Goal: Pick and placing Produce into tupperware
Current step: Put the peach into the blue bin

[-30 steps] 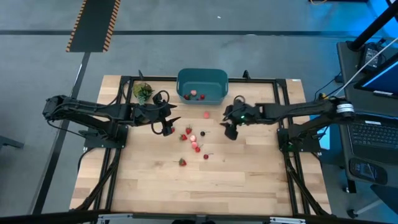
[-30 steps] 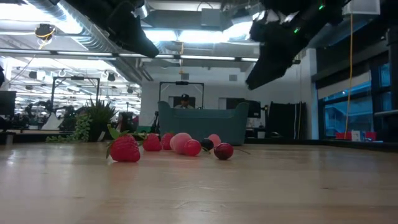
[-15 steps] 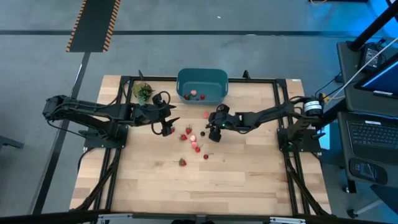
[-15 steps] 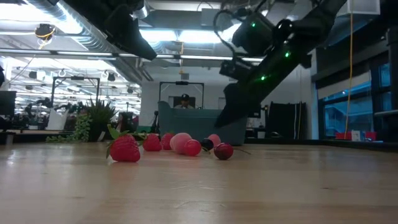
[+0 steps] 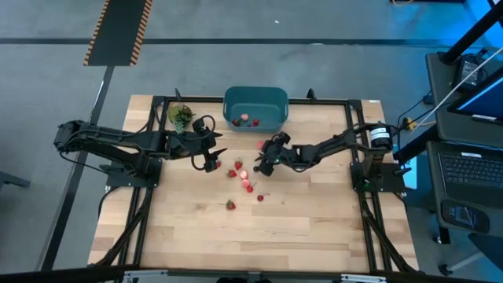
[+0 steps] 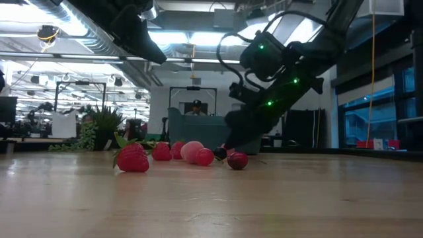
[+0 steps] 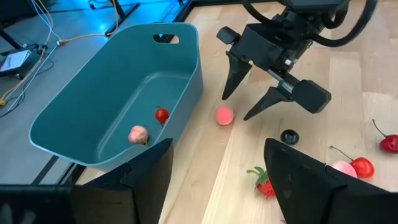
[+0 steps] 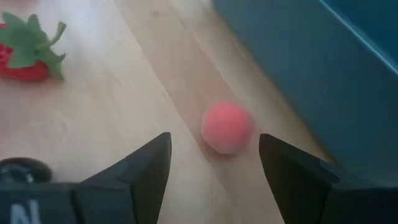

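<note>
The teal tub (image 5: pixel 255 108) stands at the table's far middle; three small pieces (image 7: pixel 161 114) lie inside it. Several red pieces (image 5: pixel 244 174) are scattered on the wood in front of it, among them a leafy strawberry (image 6: pixel 132 158). A pink round piece (image 8: pixel 227 127) rests on the table right beside the tub's wall (image 8: pixel 311 62). My right gripper (image 5: pixel 262 158) is open, low over the table, its fingers (image 7: pixel 225 93) tilted down on either side of that pink piece (image 7: pixel 224 116) without touching. My left gripper (image 5: pixel 212 154) hovers open and empty, left of the pieces.
A green leafy bunch (image 5: pixel 180 116) sits at the tub's left. A dark round piece (image 7: pixel 289 135) and a stemmed red one (image 7: pixel 387 142) lie near my right gripper. Bare wood stretches toward the near edge (image 5: pixel 251 244). A person shows in the room behind the tub (image 6: pixel 196 106).
My right gripper has travelled from right of the pieces toward the table's left and come down, ending low by the pink piece beside the tub. Its fingers have stayed open. No piece has moved.
</note>
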Tool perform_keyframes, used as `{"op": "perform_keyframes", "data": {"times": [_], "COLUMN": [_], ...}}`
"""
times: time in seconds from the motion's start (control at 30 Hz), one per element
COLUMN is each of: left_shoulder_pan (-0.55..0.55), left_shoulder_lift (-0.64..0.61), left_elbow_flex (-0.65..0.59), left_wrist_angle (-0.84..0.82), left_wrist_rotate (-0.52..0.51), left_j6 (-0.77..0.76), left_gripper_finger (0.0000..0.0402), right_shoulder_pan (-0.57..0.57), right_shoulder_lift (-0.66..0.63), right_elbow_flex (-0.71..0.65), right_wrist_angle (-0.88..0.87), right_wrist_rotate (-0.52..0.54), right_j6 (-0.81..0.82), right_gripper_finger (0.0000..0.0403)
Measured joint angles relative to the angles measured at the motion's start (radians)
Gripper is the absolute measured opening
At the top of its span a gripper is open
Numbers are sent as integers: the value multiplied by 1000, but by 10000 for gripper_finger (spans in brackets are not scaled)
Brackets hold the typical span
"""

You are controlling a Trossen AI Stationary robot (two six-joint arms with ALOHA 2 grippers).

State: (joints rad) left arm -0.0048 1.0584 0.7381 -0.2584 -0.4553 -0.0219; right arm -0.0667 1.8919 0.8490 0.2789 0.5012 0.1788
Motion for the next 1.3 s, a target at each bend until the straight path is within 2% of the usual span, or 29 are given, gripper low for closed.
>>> {"op": "perform_keyframes", "data": {"times": [0.57,0.67,0.97,1.3], "left_shoulder_pan": [0,0,0,0], "left_shoulder_lift": [0,0,0,0], "left_elbow_flex": [0,0,0,0], "left_wrist_angle": [-3,-3,-3,-3], "left_wrist_rotate": [0,0,0,0], "left_j6": [7,11,9,9], "left_gripper_finger": [245,245,245,245], "right_shoulder_pan": [-65,-70,-69,-53], "right_shoulder_lift": [78,79,79,58], "right_elbow_flex": [0,0,0,2], "right_wrist_angle": [120,123,126,154], "right_wrist_rotate": [-60,-80,-114,-147], "right_j6": [30,48,75,64], "right_gripper_finger": [243,225,124,114]}}
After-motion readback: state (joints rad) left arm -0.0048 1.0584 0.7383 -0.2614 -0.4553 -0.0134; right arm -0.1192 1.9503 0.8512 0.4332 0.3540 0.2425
